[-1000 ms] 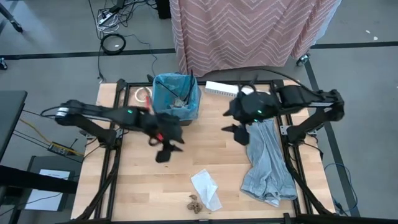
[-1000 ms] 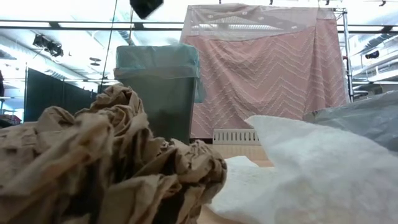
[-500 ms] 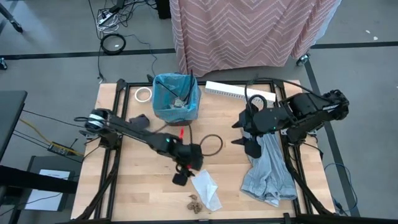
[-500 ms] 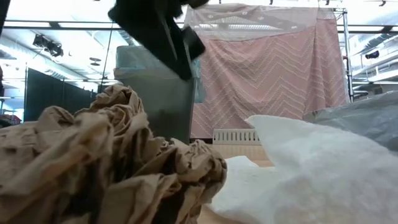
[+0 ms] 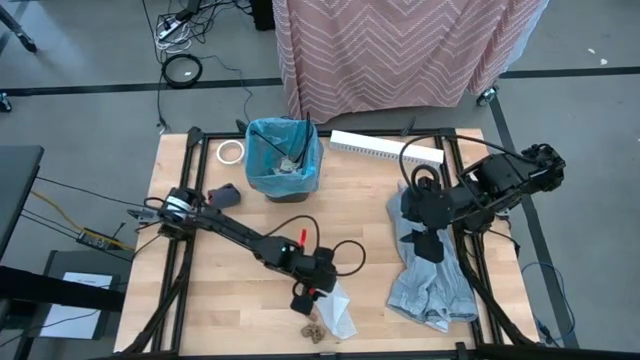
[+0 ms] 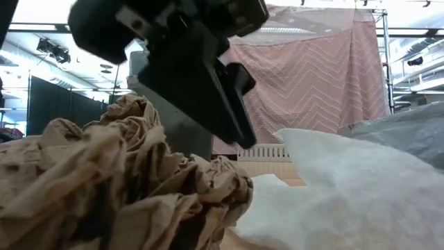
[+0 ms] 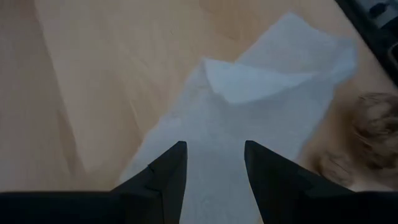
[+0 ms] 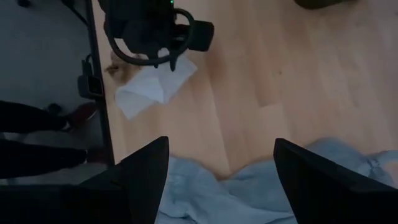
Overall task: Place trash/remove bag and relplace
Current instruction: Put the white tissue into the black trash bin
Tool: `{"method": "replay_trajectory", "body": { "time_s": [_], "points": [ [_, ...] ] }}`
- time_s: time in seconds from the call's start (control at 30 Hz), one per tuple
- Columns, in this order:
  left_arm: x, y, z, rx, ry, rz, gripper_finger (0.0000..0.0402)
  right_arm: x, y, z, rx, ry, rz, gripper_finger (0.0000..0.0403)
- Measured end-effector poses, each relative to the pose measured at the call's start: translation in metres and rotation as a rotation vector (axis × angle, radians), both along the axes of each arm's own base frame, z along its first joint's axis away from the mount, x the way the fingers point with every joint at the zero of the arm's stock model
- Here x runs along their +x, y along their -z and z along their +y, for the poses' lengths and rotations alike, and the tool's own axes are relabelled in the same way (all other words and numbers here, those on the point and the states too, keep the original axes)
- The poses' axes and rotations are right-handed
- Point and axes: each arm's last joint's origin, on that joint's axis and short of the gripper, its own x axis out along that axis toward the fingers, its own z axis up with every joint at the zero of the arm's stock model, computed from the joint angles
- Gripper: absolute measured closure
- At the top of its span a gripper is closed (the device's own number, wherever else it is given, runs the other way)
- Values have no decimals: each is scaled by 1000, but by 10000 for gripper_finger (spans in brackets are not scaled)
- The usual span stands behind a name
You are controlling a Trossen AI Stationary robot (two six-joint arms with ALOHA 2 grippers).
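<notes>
while scraps sit in lined bin (image 5: 283, 160), left hand (image 5: 304, 298) over tissue (image 5: 333, 309)

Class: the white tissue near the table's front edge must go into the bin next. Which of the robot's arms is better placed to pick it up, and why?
The left. Its gripper is open right over the tissue, while the right gripper hangs over the grey cloth.

White crumpled tissue (image 5: 332, 305) lies flat at the table's six o'clock edge, my brown crumpled lump (image 5: 312, 327) just beside it at seven o'clock.
</notes>
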Motion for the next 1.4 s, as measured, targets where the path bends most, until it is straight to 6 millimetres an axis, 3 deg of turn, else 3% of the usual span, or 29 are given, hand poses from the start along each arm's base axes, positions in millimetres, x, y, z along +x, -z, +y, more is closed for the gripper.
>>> {"method": "replay_trajectory", "body": {
  "time_s": [0.33,0.43,0.57,0.7,0.8,1.07,1.2,1.4],
  "points": [
    [5,29,-3,72,-44,31,243,-1,0,1,12,9,5,137],
    [5,35,-3,71,-58,54,287,-1,0,1,12,9,6,146],
    [4,41,-3,52,-100,106,382,-1,0,1,14,9,7,160],
    [5,26,0,35,-159,117,395,-1,0,1,11,6,9,174],
    [8,2,6,74,-203,100,397,-4,2,0,-2,8,43,186],
    [4,-112,46,88,-354,-75,397,-16,2,1,20,-10,83,206],
    [-19,-179,76,118,-465,-175,397,-19,3,2,-4,12,67,210],
    [-64,-245,123,313,-646,-269,397,-20,3,4,-41,48,42,211]
  ]
}}
